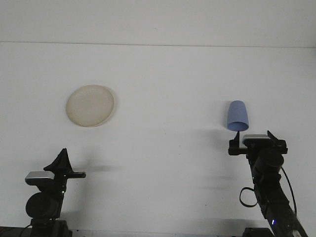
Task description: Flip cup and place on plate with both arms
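No readable text, label, brand or number appears anywhere. The plain white worktop (163,163) carries no markings.

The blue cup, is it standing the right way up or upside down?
Neither. The blue cup lies on its side on the white table with its wide mouth towards the robot and its narrow rounded bottom pointing away.

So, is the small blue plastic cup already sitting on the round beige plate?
No, the blue cup lies on the table far right of the beige plate.
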Motion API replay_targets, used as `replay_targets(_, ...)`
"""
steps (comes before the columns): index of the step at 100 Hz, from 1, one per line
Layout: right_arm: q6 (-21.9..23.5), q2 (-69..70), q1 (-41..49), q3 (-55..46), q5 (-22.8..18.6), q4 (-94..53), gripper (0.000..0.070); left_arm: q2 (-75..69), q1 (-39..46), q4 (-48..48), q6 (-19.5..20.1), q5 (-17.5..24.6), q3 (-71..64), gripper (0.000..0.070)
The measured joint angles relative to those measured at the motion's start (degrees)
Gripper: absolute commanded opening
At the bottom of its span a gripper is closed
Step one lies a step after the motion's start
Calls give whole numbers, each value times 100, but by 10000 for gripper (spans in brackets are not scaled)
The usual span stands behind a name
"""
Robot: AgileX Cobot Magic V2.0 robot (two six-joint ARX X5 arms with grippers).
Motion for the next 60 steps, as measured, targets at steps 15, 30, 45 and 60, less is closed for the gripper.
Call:
replay_targets(15, -205, 942, -181, 0, -2, 966, 692, 0, 0, 2, 0, 0, 0, 12)
replay_targets(30, -442, 1786, -400, 0, -273, 2065, 692, 0, 0, 0, 0, 0, 0, 12)
replay_targets(45, -605, 2730, -649, 72, -640, 2970, 692, 0, 0, 2, 0, 0, 0, 12)
replay_targets(60, -649, 3569, -837, 439, -866, 3495, 692, 0, 0, 0, 0, 0, 0, 12)
